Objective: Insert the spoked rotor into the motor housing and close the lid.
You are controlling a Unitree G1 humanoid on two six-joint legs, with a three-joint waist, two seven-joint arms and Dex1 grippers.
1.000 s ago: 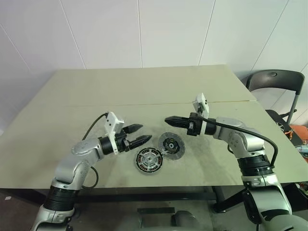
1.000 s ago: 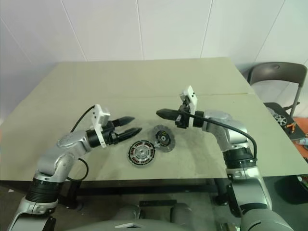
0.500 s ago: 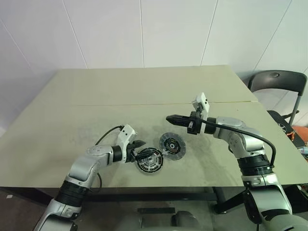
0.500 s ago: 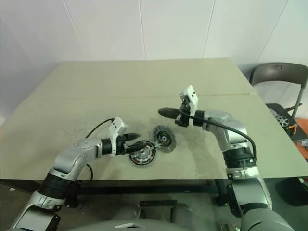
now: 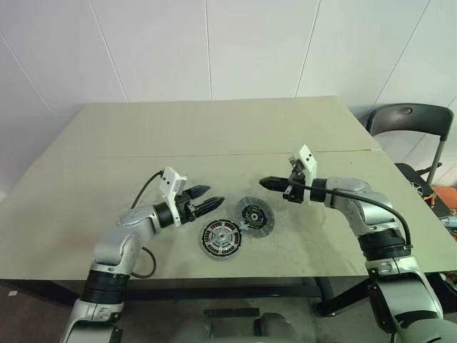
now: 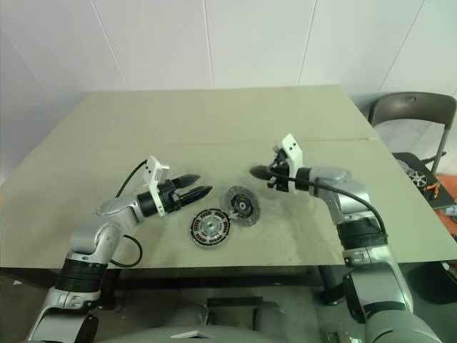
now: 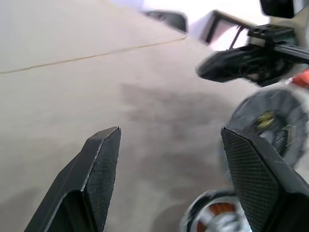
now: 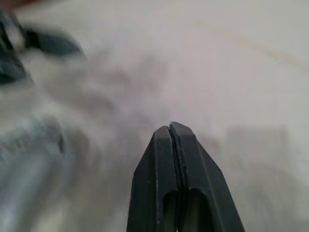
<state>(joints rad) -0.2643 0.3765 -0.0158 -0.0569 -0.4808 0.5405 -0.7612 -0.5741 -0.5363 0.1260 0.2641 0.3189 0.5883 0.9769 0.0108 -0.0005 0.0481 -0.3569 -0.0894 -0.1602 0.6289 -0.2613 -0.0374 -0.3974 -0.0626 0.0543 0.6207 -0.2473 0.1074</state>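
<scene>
The spoked rotor [image 5: 221,236] lies flat near the table's front edge, with copper spokes around a silvery hub. A dark round rim [image 5: 203,239] rings it; it looks like the motor housing, but I cannot tell for sure. The lid [image 5: 255,215], ribbed with a yellow-and-blue label, rests just right of the rotor and touches its edge. My left gripper [image 5: 215,195] hovers open and empty, up-left of the rotor. My right gripper [image 5: 263,182] is shut on nothing and points left, above and behind the lid. The left wrist view shows the lid [image 7: 273,124], the rotor [image 7: 218,220] and the right gripper [image 7: 227,65].
The parts lie on a beige table [image 5: 214,128] with a seam across its middle. A dark chair [image 5: 410,121] stands beyond the table's right corner. A black cable [image 5: 143,187] loops from my left wrist.
My left gripper dipped to the rotor half a second ago and has since risen back, still open. My right gripper has shifted right and a little lower. The parts have not moved.
</scene>
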